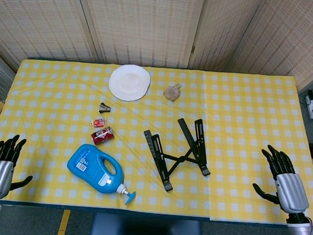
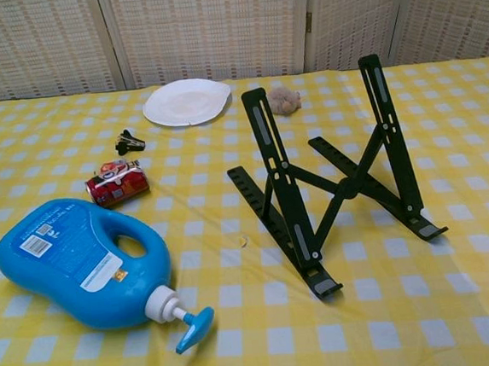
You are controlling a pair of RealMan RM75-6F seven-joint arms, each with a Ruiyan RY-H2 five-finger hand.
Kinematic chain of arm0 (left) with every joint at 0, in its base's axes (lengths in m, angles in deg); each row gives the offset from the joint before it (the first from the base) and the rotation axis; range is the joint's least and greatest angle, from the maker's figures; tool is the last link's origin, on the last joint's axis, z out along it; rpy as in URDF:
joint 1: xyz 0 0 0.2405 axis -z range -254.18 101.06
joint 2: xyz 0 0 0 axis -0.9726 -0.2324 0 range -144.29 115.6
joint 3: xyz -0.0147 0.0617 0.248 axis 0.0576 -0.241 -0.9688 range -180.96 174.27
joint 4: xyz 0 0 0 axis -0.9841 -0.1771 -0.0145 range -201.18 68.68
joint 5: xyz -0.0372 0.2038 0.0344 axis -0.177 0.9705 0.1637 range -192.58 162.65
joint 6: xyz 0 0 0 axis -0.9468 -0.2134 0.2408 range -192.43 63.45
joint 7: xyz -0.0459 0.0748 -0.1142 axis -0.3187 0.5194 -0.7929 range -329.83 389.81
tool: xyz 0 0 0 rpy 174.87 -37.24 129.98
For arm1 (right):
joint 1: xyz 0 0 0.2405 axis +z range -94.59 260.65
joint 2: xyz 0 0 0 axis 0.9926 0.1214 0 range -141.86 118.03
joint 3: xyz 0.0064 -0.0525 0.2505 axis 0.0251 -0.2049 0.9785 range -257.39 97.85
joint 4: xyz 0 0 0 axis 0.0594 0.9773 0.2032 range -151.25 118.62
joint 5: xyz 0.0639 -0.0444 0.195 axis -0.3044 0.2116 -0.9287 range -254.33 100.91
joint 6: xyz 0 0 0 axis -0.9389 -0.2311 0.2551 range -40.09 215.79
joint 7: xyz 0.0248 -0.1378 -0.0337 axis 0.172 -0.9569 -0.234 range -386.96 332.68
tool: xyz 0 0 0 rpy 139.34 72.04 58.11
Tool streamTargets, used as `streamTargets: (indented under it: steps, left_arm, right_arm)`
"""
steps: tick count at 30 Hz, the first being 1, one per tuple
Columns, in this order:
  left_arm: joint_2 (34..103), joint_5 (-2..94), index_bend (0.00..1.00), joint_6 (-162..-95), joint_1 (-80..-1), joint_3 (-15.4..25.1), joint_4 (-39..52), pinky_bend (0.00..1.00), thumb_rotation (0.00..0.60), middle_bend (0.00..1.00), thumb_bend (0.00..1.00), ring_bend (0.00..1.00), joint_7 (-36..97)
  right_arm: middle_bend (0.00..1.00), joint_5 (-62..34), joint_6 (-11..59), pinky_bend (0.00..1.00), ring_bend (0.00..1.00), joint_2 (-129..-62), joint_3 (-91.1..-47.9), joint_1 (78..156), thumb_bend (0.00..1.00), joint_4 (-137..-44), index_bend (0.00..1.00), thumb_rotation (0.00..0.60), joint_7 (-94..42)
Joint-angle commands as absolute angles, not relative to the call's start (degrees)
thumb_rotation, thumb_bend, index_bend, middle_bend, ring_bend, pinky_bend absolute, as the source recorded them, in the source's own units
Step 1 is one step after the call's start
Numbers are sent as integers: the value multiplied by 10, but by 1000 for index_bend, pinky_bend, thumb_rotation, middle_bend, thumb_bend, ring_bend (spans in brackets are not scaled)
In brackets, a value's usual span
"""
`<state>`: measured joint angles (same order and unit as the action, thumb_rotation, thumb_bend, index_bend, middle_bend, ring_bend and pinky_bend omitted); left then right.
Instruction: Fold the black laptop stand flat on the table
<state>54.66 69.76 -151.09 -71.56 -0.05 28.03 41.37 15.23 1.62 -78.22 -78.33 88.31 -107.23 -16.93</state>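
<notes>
My left hand (image 1: 0, 165) sits at the lower left of the head view and my right hand (image 1: 285, 177) at the lower right, both w/ fingers spread wide, holding nothing, well apart from the black laptop stand (image 1: 178, 150), which stands propped open just right of centre on the yellow-check worktop (image 1: 243, 102). To fold it well, I reckon I bring the right hand in from the right onto a raised upper arm & steady the base rail w/ the left, then press down slow so the crossed struts scissor flat. The blue pump bottle (image 1: 98, 171) lies near the stand's left side, so I keep the left approach clear of it.
</notes>
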Motion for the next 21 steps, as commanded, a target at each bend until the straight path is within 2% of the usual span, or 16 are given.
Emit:
streamTargets:
  steps: [1,21]
  left_arm:
    - [547,697,56,-1511,-715,0,279,0,600,18,148,33,414]
    - [541,731,56,-1521,-714,-11,287,0,600,18,150,33,406]
  right_arm:
    - [0,152,15,0,14,-783,-783,883,274,-1072,0,600,-169]
    - [0,171,1,0,13,-776,-798,873,274,-1058,0,600,-147]
